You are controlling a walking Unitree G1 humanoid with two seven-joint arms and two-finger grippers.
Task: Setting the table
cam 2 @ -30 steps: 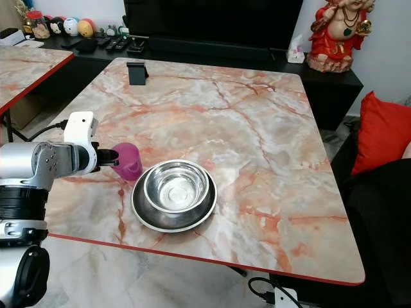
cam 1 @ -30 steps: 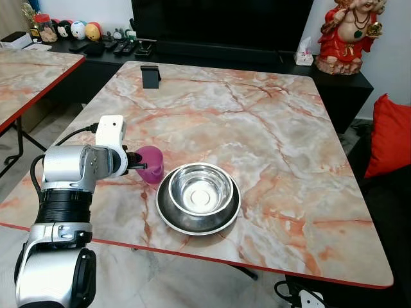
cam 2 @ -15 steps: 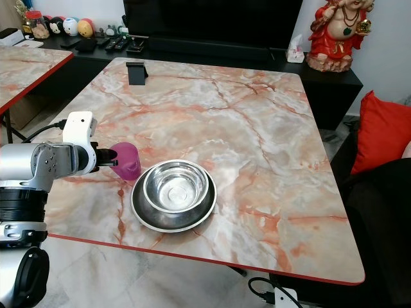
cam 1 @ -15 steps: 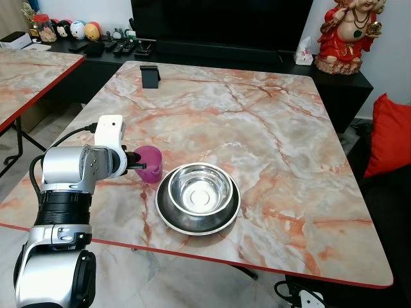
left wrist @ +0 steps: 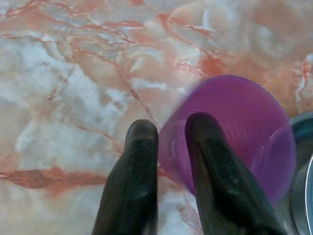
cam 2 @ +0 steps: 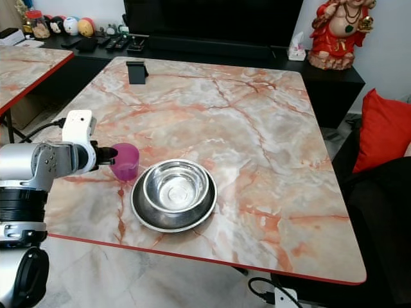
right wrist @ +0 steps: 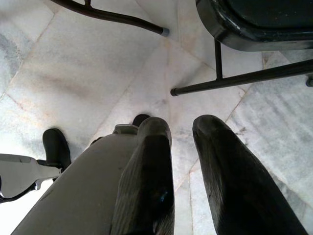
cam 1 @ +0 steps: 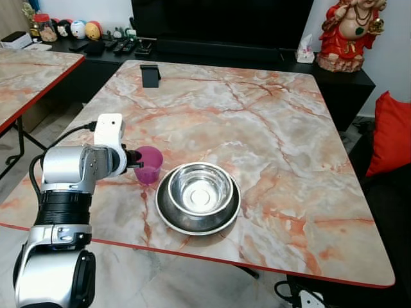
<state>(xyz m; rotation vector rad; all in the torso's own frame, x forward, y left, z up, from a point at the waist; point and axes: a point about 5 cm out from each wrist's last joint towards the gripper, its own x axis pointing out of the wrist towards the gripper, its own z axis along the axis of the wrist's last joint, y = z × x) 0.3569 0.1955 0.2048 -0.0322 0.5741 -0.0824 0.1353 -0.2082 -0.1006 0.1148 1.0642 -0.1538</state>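
Note:
A purple plastic cup stands mouth up on the marble table, just left of a steel bowl that sits in a steel plate. My left gripper reaches in from the left and is slightly open around the cup's near wall. In the left wrist view one finger lies outside the cup and the other inside it. My right gripper hangs idle over the floor, holding nothing.
A black phone stand sits at the table's far left. A second marble table stands to the left. A red statue is on the dark sideboard behind, and a red cushion lies at the right.
The cup is upright and sits in about the same place just left of the bowl. My left gripper keeps its place, its fingers apart.

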